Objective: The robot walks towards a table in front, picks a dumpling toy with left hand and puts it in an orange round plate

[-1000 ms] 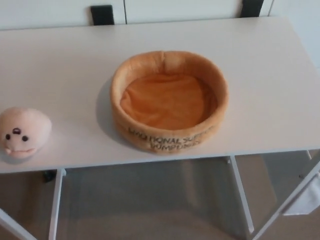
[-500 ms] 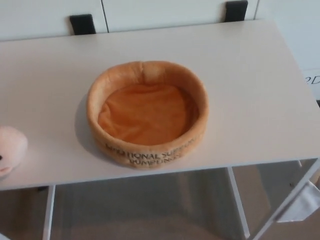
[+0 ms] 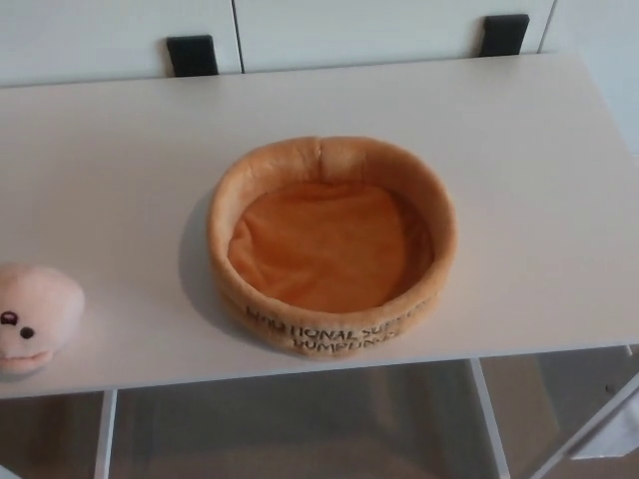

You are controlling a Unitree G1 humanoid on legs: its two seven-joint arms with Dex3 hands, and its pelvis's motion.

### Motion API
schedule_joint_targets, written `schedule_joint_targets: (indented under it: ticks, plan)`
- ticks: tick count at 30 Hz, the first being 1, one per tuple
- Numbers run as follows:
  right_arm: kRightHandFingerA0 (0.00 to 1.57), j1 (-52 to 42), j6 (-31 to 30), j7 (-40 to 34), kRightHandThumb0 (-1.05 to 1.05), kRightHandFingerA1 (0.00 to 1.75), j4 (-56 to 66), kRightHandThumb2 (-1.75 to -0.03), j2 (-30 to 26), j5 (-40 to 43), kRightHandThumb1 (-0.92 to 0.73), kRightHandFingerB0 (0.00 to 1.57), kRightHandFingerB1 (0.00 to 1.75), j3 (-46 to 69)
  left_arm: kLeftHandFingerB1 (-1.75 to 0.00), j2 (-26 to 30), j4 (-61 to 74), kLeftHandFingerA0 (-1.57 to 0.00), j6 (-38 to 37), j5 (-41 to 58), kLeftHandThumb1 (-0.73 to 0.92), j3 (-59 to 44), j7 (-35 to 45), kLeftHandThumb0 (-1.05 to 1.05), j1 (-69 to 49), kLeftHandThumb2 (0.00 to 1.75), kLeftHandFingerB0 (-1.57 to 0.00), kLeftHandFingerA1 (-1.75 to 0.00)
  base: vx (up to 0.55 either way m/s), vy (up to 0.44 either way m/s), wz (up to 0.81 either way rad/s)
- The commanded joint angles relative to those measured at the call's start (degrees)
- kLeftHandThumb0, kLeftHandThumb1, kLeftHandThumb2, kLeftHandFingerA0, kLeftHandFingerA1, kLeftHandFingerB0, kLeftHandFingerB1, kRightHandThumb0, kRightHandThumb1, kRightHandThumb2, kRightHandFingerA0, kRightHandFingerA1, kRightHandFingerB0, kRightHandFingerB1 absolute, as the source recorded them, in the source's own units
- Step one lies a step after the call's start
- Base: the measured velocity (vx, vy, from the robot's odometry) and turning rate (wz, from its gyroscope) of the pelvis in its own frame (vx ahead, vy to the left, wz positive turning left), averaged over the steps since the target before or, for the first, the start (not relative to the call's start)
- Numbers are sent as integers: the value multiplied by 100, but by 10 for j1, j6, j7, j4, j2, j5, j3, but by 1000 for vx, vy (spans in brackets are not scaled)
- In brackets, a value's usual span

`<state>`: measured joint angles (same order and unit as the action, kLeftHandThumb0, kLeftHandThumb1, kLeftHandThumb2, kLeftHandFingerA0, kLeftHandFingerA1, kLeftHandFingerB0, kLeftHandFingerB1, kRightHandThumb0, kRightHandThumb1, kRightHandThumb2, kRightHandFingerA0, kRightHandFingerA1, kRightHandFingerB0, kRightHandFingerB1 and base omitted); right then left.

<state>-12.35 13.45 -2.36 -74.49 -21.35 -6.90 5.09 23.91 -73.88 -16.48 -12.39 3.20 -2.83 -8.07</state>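
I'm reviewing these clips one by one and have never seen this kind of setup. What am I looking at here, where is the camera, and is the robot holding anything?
This picture comes from a camera on a humanoid robot's head, looking down at the work in front of it. The robot has two arms with black three-fingered hands, but neither hand shows in this view, so nothing is seen being held. What you see is a white table. Near its middle sits a soft, round orange plate with a raised padded rim and dark lettering on its front; it is empty. At the table's left front edge lies a pale pink dumpling toy with a small face, partly cut off by the picture's edge and apart from the plate. Behind the table are white cabinet fronts with two black fittings.
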Motion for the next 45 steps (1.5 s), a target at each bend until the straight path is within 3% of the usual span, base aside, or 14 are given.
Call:
schedule_joint_targets:
  ticks: [1,9,10,13,15,16,17,22,27,34,35,40,41,45]
  plan:
    - [65,-2,5,-11,0,46,-2,-55,-12,-5,-52,52,41,0,-39,4,4,-73,-7,0,62,-3,-4,-15,0,58,-35,-67,0,0,0]
    - [61,16,-6,-6,-3,45,-18,-55,-10,3,-52,51,40,11,-41,0,27,-74,-39,25,60,-30,2,-12,6,57,-38,-86,0,0,0]
    - [63,15,-6,-6,-2,46,-17,-55,-11,3,-53,52,41,12,-41,-2,31,-72,-44,26,60,-34,5,-12,6,57,-37,-73,0,0,0]
    - [63,13,-6,-6,-2,46,-16,-55,-12,4,-53,52,41,14,-41,-5,36,-72,-50,27,60,-39,8,-12,5,57,-37,-73,0,0,0]
    - [62,10,-5,1,0,46,-16,-55,-12,15,-52,50,40,24,-41,-9,69,-58,-75,47,58,-52,35,-16,-4,57,-37,-54,0,0,0]
    - [61,10,-6,2,-1,45,-16,-55,-12,16,-52,50,40,25,-54,-10,78,-50,-78,51,39,-55,40,-14,-8,85,-26,-65,0,0,0]
    - [61,10,-6,2,-1,45,-16,-55,-12,15,-52,50,40,26,-54,-9,83,-50,-78,52,39,-57,43,-14,-10,85,-26,-65,0,0,0]
    - [65,11,-3,-3,-1,47,-19,-55,-10,10,-52,52,41,28,-53,4,254,-31,-82,76,38,-80,67,-16,-96,86,-25,-58,0,0,0]
    - [64,11,-2,-3,0,47,-16,-55,-10,10,-52,52,41,29,-53,14,446,-30,-62,106,38,-111,88,-17,-194,86,-24,-58,0,0,0]
    - [62,14,-8,1,-3,45,-15,-55,-16,10,-52,52,41,29,-51,43,697,-25,-167,185,34,-235,123,-14,-367,83,-14,-58,0,0,0]
    - [61,12,-6,0,-3,45,-14,-55,-16,9,-52,52,41,28,-34,50,764,-25,-161,231,47,-288,142,-23,-398,58,-23,-46,0,0,0]
    - [62,19,-11,3,-2,45,-16,-55,-17,15,-53,52,41,35,-33,85,905,-36,-125,330,50,-422,159,-32,-387,61,-22,-44,0,0,0]
    - [62,16,-10,3,-2,45,-16,-55,-18,15,-52,53,41,35,-46,108,925,-19,-115,333,46,-457,154,-36,-359,64,-18,-51,0,0,0]
    - [62,9,-7,3,-2,45,-17,-55,-18,15,-52,53,41,35,-46,134,957,-19,-89,339,46,-508,155,-36,-327,64,-18,-51,0,0,0]
